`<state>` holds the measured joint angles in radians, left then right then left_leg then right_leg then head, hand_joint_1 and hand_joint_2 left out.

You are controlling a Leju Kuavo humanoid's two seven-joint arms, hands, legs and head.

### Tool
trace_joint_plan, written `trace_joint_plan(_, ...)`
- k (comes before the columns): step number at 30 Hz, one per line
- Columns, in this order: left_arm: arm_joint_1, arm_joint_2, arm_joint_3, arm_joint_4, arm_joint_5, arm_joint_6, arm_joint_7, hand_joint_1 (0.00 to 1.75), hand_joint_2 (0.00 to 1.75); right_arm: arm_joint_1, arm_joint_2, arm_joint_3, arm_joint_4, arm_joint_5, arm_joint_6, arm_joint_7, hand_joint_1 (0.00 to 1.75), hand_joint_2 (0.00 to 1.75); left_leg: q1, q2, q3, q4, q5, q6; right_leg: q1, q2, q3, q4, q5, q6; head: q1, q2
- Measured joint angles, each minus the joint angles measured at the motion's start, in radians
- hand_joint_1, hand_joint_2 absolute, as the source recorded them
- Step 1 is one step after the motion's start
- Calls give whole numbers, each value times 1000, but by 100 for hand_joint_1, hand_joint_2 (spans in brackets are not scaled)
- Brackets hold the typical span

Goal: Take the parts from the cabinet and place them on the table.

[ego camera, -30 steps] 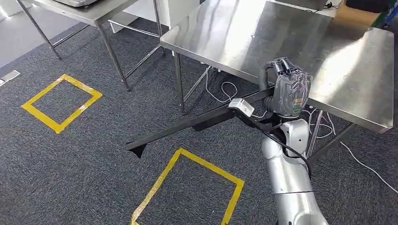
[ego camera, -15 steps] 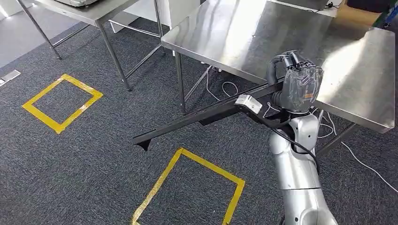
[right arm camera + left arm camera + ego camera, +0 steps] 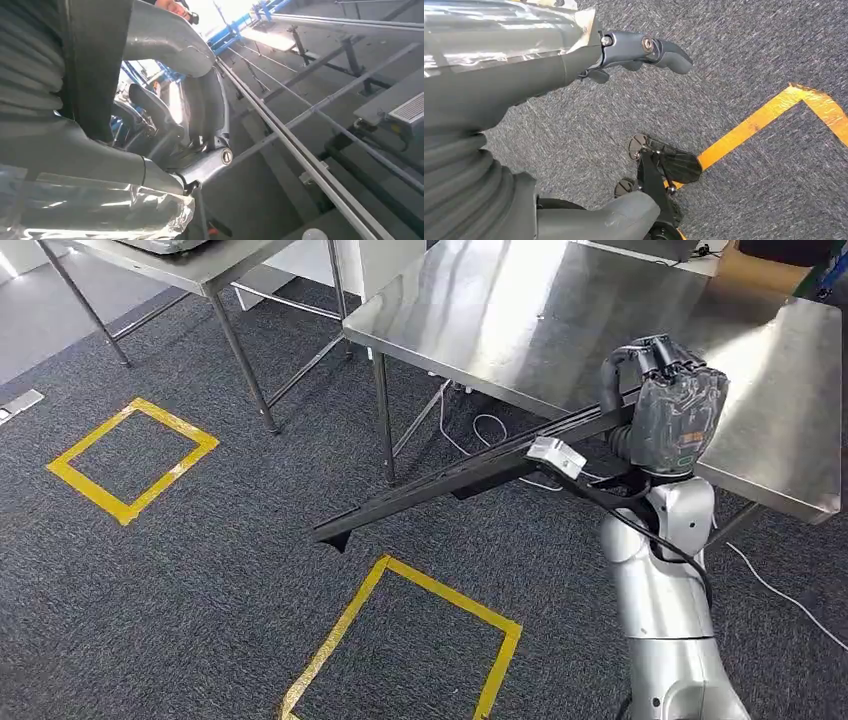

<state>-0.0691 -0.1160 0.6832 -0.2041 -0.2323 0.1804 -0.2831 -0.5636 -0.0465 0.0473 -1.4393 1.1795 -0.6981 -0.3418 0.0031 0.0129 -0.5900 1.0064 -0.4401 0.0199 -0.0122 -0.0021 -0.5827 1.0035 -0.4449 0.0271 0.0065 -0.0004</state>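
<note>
The robot's right hand is holding one end of a long black part. Its fingers are curled tight around the bar. The hand is up at the near edge of the shiny steel table. The held end is just over that edge. The rest of the part sticks out past the table, over the grey carpet, and slopes down. Its far tip hangs in the air above a yellow tape square on the floor. It does not touch the floor.

The left hand hangs down by the carpet. Its fingers are apart and it holds nothing.

The part looks like hard metal. It stays straight and does not bend, so I think it is stiff. It is very long and is held at just one end, so the far end will want to tip down and swing. It looks a bit heavy for one hand. Holding it nearer the middle would keep it steadier. It also looks smooth, so it could slip or twist in the fingers. The long end could bump a table leg when it turns.
</note>
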Motion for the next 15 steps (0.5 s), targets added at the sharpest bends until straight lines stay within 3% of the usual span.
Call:
trace_joint_plan(7,-4,-1,0,0,-13,0,3,0,175,13,-21,-2,-7,3,0,-1,175,175,-1,-1,-5,8,-3,4,-6,0,0,-1,2,3,0,0)
trace_joint_plan(11,-7,-1,0,0,-22,6,11,0,175,29,-28,-9,-21,16,0,6,175,175,-4,-1,-9,13,-5,14,-10,0,0,-5,7,11,0,0)
trace_joint_plan(12,-9,-2,0,0,-23,7,11,0,175,32,-31,-10,-29,21,0,11,175,175,-5,-1,-6,3,-1,21,-8,0,2,-11,10,16,-1,0)
trace_joint_plan(13,-10,-4,-1,0,-24,7,11,0,175,35,-35,-13,-37,24,0,16,175,175,9,3,5,-20,12,32,3,0,-6,-6,4,18,2,0)
trace_joint_plan(14,-12,-6,-1,0,-26,8,11,0,175,37,-38,-16,-41,24,0,20,175,175,6,5,10,-30,17,32,-4,1,-16,20,-13,16,1,0)
trace_joint_plan(15,-13,-6,0,0,-27,8,12,0,175,37,-39,-16,-43,24,0,22,175,175,7,6,9,-29,19,36,-3,1,-45,81,-46,8,6,0)
